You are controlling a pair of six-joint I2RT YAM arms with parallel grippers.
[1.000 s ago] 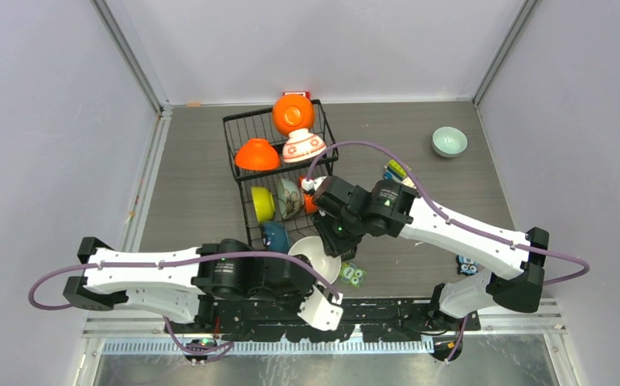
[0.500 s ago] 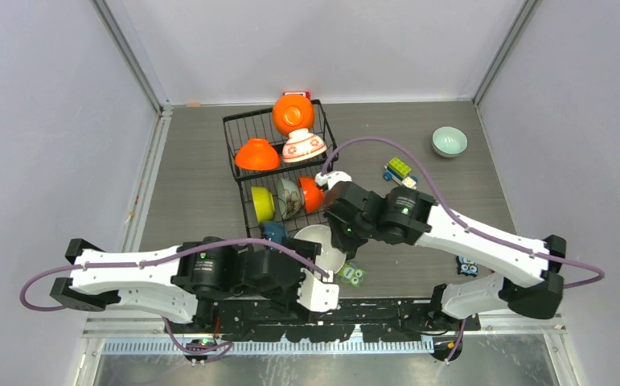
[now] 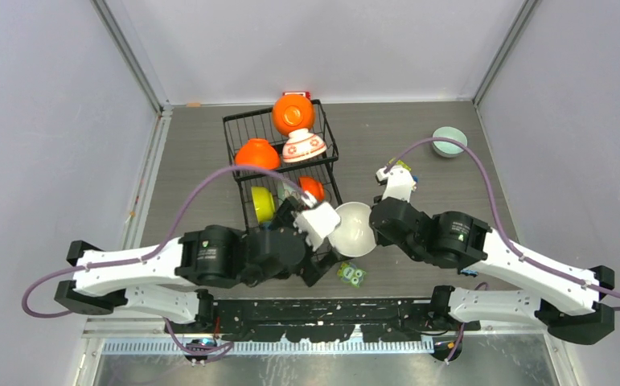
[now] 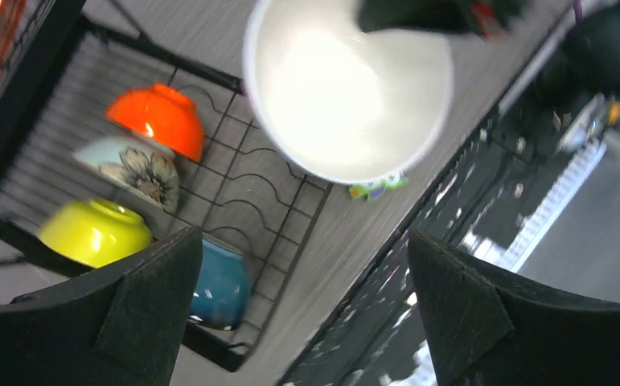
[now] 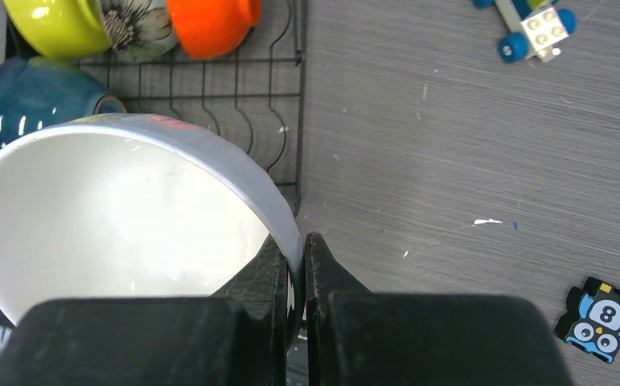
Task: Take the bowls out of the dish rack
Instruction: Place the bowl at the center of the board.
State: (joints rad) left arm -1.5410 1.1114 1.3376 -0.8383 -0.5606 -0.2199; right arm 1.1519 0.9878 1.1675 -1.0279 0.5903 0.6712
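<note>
A white bowl [image 3: 353,229] hangs just right of the dish rack [image 3: 240,122], and my right gripper [image 5: 300,265] is shut on its rim [image 5: 278,217]. My left gripper [image 4: 302,314] stands wide open and empty at the rack's near right corner [image 3: 314,237], with the white bowl [image 4: 346,88] beyond its fingers [image 4: 153,305]. In the rack sit two orange bowls [image 3: 293,113] [image 3: 257,153], a white floral bowl [image 3: 304,146], a lime bowl [image 3: 262,203], a small orange bowl [image 3: 313,189], a pale flowered bowl [image 4: 133,165] and a teal bowl [image 4: 218,281]. A mint bowl [image 3: 449,141] rests on the table far right.
A green toy block [image 3: 351,274] lies just below the white bowl. On the table to the right are a toy car [image 5: 531,28] and a blue owl block [image 5: 604,310]. Grey walls enclose the table on three sides.
My right gripper closed on the white bowl's rim and carried it right, out of the rack's near end. My left gripper opened wide and moved from the table's near edge up to the rack.
</note>
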